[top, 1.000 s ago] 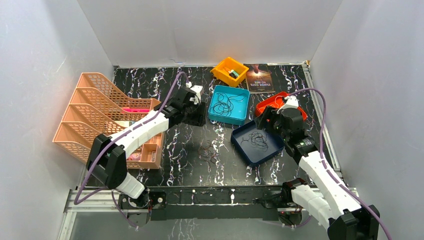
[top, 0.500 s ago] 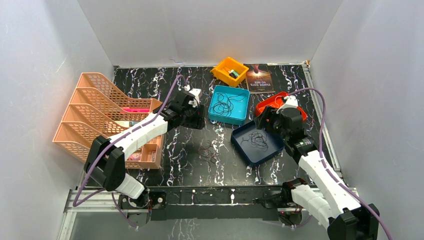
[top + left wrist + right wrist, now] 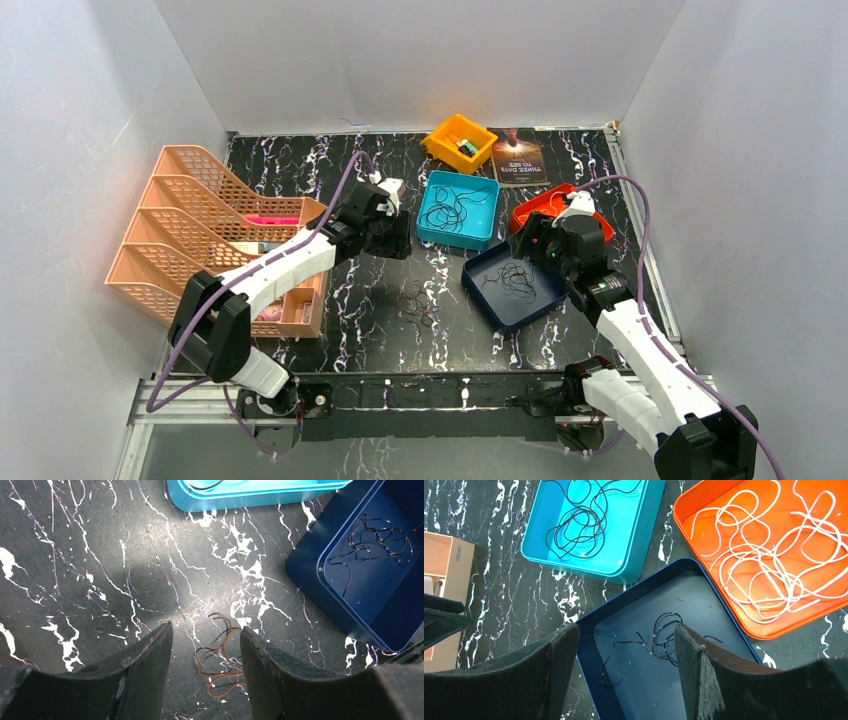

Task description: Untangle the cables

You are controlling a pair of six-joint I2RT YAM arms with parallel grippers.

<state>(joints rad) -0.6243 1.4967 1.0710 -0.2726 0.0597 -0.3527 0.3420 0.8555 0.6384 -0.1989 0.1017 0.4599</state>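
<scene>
A small reddish-brown and black cable clump [image 3: 415, 303] lies on the black marbled table; in the left wrist view the clump [image 3: 222, 660] sits below and between my fingers. My left gripper [image 3: 388, 228] [image 3: 206, 630] is open and empty above the table, left of the teal tray [image 3: 432, 228]. The teal tray holds a black cable [image 3: 576, 522]. My right gripper [image 3: 535, 248] [image 3: 626, 630] is open and empty above the dark blue tray [image 3: 485, 295], which holds a thin black cable [image 3: 664, 640]. The orange tray [image 3: 694, 500] holds a white cable [image 3: 769, 555].
A peach file organiser [image 3: 200, 240] stands at the left, close to my left arm. A yellow bin [image 3: 458, 140] and a dark book [image 3: 518, 158] lie at the back. White walls close in three sides.
My left gripper has shifted slightly left and nearer. My right gripper has barely moved. The cables lie as before.
</scene>
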